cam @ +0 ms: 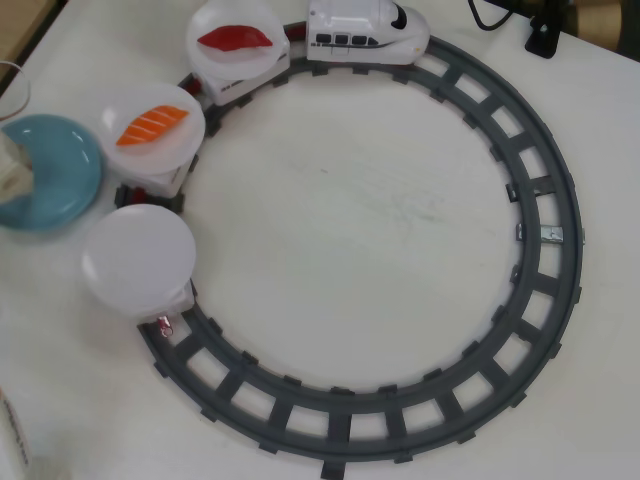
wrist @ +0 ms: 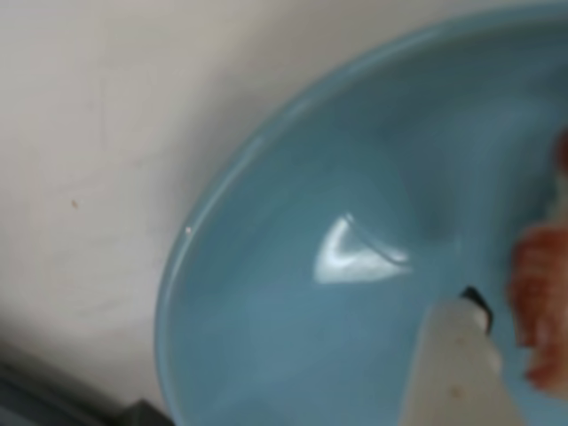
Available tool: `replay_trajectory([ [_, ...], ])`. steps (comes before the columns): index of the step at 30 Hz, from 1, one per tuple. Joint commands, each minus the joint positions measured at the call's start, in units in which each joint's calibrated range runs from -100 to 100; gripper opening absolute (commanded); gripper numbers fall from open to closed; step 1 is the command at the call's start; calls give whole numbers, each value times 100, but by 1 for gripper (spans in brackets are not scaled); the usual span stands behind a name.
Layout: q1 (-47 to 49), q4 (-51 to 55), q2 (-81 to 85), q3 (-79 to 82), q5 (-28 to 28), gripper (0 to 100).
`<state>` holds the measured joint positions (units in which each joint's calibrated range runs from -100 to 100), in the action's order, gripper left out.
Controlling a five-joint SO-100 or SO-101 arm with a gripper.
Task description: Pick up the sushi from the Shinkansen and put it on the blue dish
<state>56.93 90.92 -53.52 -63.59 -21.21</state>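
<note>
In the overhead view the white Shinkansen [cam: 368, 32] stands at the top of the track, pulling cars with round white plates. The blue dish [cam: 60, 175] lies at the left edge, just outside the track. My gripper [cam: 10, 172] reaches in from the left edge over the dish, mostly out of frame. The wrist view is blurred and filled by the blue dish [wrist: 337, 337]. One white finger [wrist: 457, 373] shows at the bottom. The pale pink-red sushi [wrist: 540, 306] lies apart from it to the right, on the dish; the other finger is out of frame.
A dark red piece [cam: 236, 40] lies on the first plate behind the engine, and an orange striped piece [cam: 152, 125] on the second. The third plate [cam: 138, 258] is bare. The grey track ring [cam: 545, 235] circles the white table. A black cable [cam: 520, 22] lies at top right.
</note>
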Motion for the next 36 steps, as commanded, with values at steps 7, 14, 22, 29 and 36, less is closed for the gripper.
replay_trajectory([
  [7, -244, 313, 163, -341, -107, 26],
  [14, -411, 840, 197, -1234, 66, 26],
  [22, -349, 840, 1532, -206, 348, 26],
  [29, -349, 840, 3274, 2012, 1033, 26],
  [36, -376, 840, 5016, 4627, 1420, 26],
])
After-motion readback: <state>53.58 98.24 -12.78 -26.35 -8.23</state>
